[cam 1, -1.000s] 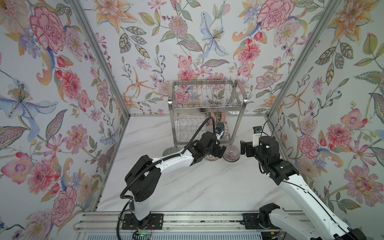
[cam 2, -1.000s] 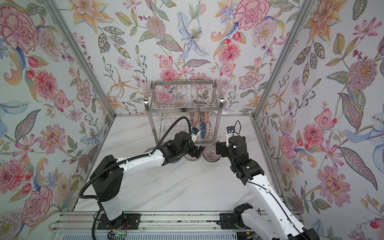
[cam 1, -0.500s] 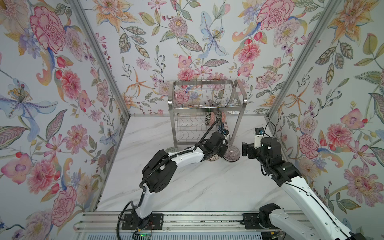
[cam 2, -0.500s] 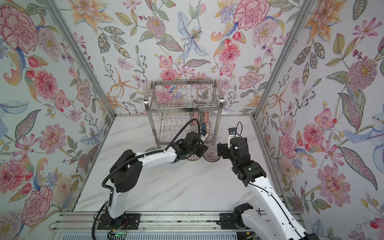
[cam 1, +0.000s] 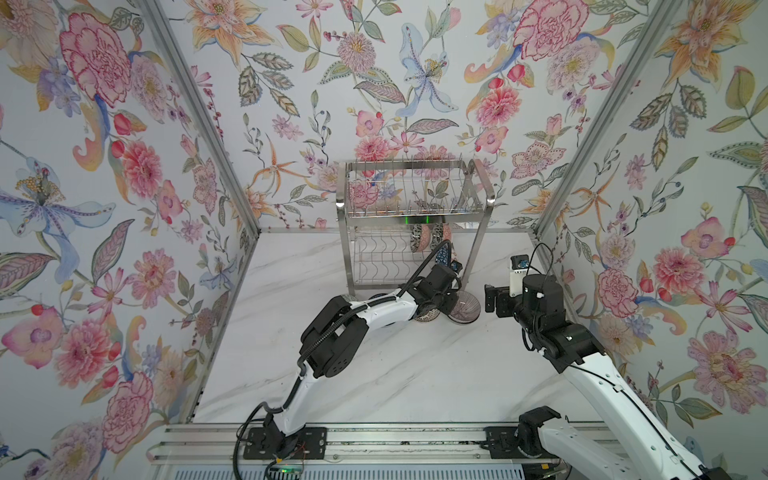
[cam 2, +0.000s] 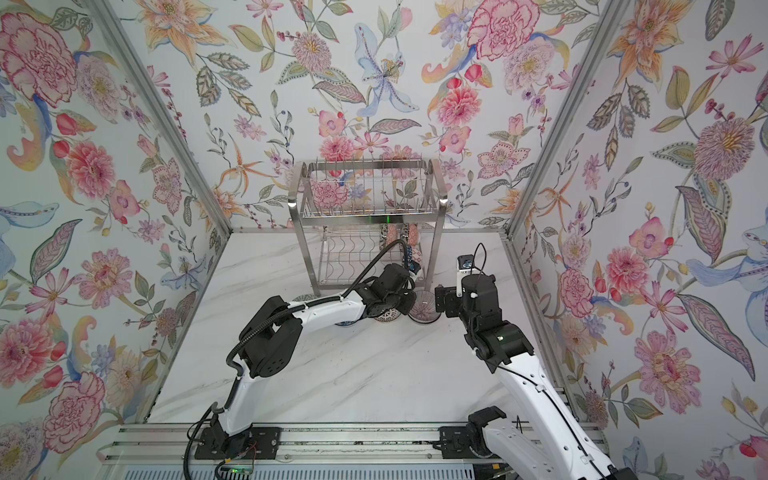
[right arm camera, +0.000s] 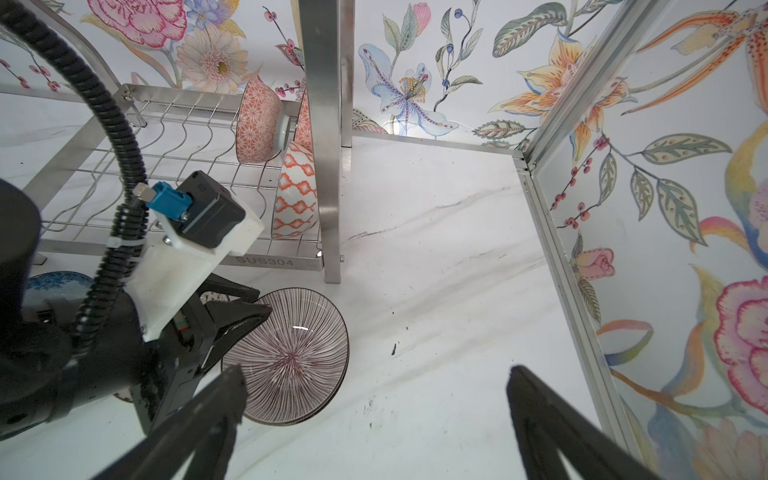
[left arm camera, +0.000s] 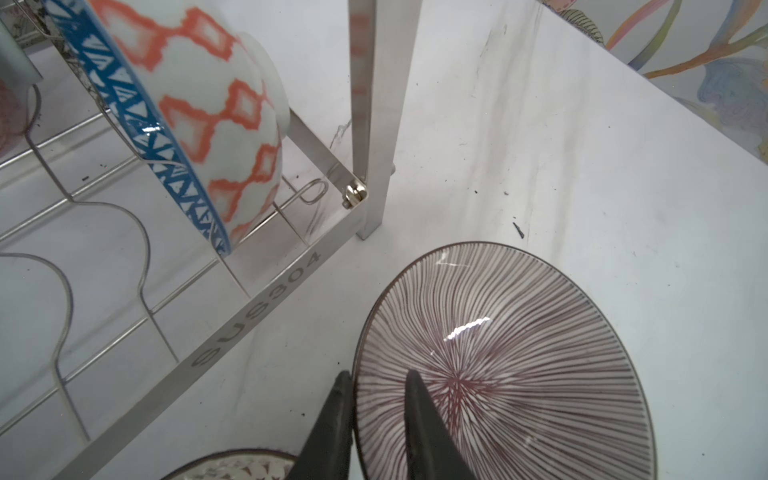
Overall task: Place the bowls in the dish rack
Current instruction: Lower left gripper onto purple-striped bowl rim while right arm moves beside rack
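A purple radial-striped bowl [left arm camera: 519, 353] sits on the marble table by the front right leg of the dish rack [cam 1: 415, 219], seen in both top views [cam 2: 424, 309] and in the right wrist view [right arm camera: 291, 353]. My left gripper [left arm camera: 378, 376] is closing on its rim, one finger inside and one outside. My right gripper [right arm camera: 374, 382] hangs open over bare table just right of that bowl. A red-white lattice bowl [left arm camera: 216, 104] stands on edge in the rack's lower tier. Further back in that tier stand two orange patterned bowls [right arm camera: 257, 120].
A cream patterned bowl [cam 1: 426, 316] lies under my left wrist, and a blue bowl [right arm camera: 54, 282] sits further left by the rack's front. The rack's steel leg [left arm camera: 374, 124] stands close to the purple bowl. The right wall's rail [right arm camera: 557, 257] borders the table.
My left arm has stretched out toward the purple striped bowl and its jaws have narrowed from wide open around the rim. The right arm has barely moved.
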`<state>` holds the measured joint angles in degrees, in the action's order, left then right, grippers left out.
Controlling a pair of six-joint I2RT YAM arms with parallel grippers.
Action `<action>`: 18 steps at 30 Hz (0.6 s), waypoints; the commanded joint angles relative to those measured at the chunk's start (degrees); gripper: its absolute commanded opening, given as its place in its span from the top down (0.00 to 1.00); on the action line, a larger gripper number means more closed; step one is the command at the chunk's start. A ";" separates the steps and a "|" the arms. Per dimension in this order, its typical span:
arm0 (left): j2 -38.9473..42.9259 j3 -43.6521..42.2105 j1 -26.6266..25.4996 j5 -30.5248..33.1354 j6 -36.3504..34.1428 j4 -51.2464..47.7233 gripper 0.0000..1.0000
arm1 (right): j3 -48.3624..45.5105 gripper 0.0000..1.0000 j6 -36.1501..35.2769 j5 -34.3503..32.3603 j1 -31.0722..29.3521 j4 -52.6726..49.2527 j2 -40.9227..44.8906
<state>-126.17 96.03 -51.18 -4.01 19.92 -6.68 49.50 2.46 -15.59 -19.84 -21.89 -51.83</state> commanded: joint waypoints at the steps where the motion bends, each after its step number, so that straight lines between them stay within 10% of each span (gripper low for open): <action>1: -1.54 2.10 -0.52 0.55 -0.85 -2.70 0.80 | 0.88 0.01 0.79 0.47 0.35 -0.87 0.90; 10: -1.54 2.43 -0.59 2.80 -1.80 -4.16 0.82 | 0.60 0.01 0.91 0.98 0.50 -0.79 1.25; 18: -1.01 2.41 -0.56 4.18 -2.52 -4.66 0.64 | 0.27 0.01 0.97 1.17 0.50 -0.86 1.47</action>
<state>-126.37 96.55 -51.24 -1.04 18.24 -10.13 49.50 2.46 -15.11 -19.73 -21.89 -51.11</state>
